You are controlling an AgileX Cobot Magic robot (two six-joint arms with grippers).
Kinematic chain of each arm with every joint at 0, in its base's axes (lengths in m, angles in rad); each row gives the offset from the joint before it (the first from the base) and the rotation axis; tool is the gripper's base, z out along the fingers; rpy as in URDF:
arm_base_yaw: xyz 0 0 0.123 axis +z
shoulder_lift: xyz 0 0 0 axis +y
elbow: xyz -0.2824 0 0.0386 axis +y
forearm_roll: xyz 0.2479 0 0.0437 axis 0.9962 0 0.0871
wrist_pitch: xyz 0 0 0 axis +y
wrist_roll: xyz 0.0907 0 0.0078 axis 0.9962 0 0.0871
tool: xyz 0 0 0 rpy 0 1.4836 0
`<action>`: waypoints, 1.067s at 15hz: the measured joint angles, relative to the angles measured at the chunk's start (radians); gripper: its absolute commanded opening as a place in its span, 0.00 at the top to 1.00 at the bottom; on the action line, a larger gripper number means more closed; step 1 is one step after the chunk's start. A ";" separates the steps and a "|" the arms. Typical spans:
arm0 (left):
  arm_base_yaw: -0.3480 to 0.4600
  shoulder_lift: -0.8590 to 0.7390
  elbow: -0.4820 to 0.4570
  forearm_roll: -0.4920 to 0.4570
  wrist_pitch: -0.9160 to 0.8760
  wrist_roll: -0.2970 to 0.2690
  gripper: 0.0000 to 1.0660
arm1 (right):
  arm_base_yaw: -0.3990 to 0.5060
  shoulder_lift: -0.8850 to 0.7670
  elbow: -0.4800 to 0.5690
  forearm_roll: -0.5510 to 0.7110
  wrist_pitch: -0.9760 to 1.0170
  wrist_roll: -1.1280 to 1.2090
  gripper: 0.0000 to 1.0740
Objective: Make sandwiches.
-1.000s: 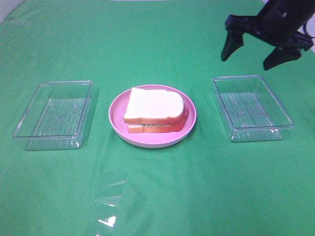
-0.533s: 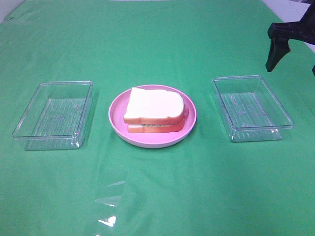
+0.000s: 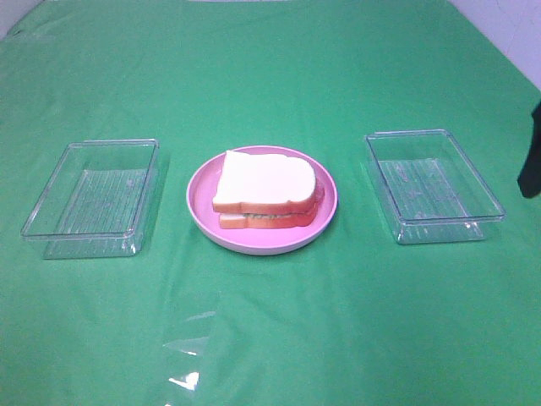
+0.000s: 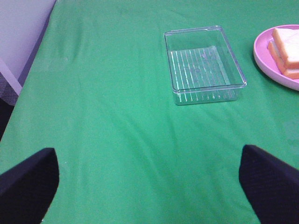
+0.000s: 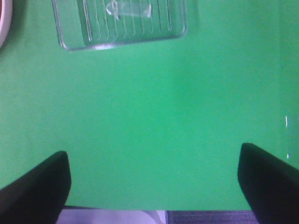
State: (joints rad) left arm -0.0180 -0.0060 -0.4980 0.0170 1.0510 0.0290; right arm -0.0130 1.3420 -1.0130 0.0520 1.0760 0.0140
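The sandwich [image 3: 266, 190] lies on a round pink plate [image 3: 203, 222] in the middle of the green cloth, white bread on top with an orange-red crust showing at its edge. In the left wrist view the sandwich [image 4: 287, 50] and plate [image 4: 264, 58] sit at the frame's edge. My left gripper [image 4: 149, 186] is open over bare cloth, well away from them. My right gripper [image 5: 152, 184] is also open and empty, near the table's right edge. Only a dark sliver of the right arm [image 3: 531, 161] shows in the exterior view.
A clear plastic tray [image 3: 93, 199] stands left of the plate and a second clear tray [image 3: 433, 184] stands right of it. Both also show in the wrist views, as tray [image 4: 203, 63] and tray [image 5: 119, 23]. A clear film scrap [image 3: 190, 347] lies near the front.
The right arm has swung from above the far side of the right tray out to the right edge of the exterior view. The sandwich, plate and trays have not moved.
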 measured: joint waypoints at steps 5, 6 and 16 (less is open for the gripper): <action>0.000 0.000 0.000 0.000 0.000 0.000 0.09 | 0.000 -0.562 0.292 0.007 0.001 0.000 0.14; 0.000 0.000 0.000 0.000 0.000 0.000 0.09 | 0.000 -0.648 0.323 0.008 -0.009 0.000 0.14; 0.000 0.000 0.000 0.000 0.000 0.000 0.09 | 0.000 -1.345 0.510 -0.006 -0.019 -0.006 0.14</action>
State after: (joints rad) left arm -0.0180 -0.0060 -0.4980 0.0170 1.0510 0.0290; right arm -0.0130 -0.0030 -0.5030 0.0460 1.0570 0.0080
